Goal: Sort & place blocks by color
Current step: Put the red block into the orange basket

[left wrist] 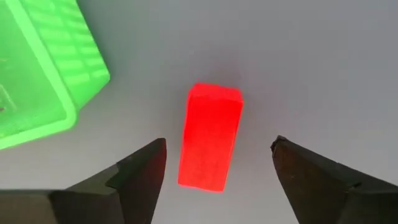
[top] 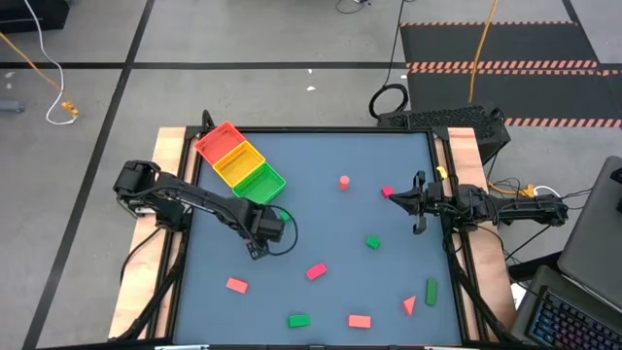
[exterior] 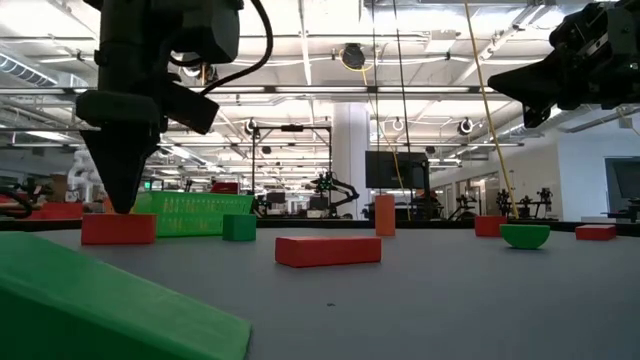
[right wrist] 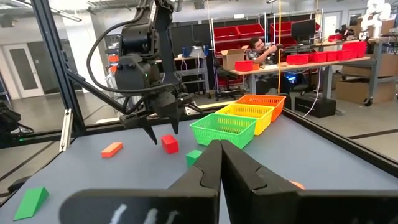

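Small pink-red and green blocks lie scattered on the blue-grey table. My left gripper (top: 256,243) is open and points down over a red brick (left wrist: 210,137), one finger on either side of it, with a gap on both sides. The brick lies flat on the table beside the tray's green end (left wrist: 43,81); it also shows in the low view (exterior: 118,228) and the right wrist view (right wrist: 169,144). In the high view the gripper hides it. My right gripper (right wrist: 221,152) is shut and empty, raised near the table's right edge (top: 418,204).
The red-yellow-green tray (top: 238,162) sits at the far left. Loose blocks: a pink cylinder (top: 344,182), a red block (top: 387,192), a green cube (top: 373,242), pink bricks (top: 316,271) (top: 236,285) (top: 359,320), green bricks (top: 298,319) (top: 431,291), a pink wedge (top: 409,305).
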Robot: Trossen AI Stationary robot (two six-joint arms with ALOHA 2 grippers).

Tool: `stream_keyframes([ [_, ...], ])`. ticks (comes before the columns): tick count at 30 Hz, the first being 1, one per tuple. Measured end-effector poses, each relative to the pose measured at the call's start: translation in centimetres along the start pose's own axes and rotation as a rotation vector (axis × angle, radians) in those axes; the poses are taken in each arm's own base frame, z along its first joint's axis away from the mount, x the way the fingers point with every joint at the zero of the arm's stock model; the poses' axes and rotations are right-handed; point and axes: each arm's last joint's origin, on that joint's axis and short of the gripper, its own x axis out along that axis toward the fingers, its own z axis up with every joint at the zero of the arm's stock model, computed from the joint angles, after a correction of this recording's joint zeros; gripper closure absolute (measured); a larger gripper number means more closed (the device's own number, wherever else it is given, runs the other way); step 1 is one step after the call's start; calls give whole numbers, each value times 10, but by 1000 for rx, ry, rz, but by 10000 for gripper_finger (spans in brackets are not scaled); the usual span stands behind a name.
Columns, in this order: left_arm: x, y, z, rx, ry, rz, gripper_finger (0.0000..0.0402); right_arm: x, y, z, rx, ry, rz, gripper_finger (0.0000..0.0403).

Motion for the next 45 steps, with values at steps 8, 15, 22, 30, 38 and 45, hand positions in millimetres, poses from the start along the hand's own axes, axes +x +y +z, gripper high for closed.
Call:
stream_keyframes([
  [8, 20, 6, -5, 9, 25, 19, 170, 0, 0, 0, 0, 0, 0, 403],
  [15, 30, 8, -8, 24, 16, 10, 242, 0, 0, 0, 0, 0, 0, 403],
  [22, 22, 6, -5, 21, 1, -15, 271, 0, 0, 0, 0, 0, 0, 403],
  [30, -29, 4, 5, 63, -61, -56, 271, 0, 0, 0, 0, 0, 0, 403],
  [38, -108, 64, -2, -46, -224, 171, 271, 0, 0, 0, 0, 0, 0, 403],
  [45, -124, 145, -11, -278, -245, 273, 271, 0, 0, 0, 1, 0, 0, 403],
])
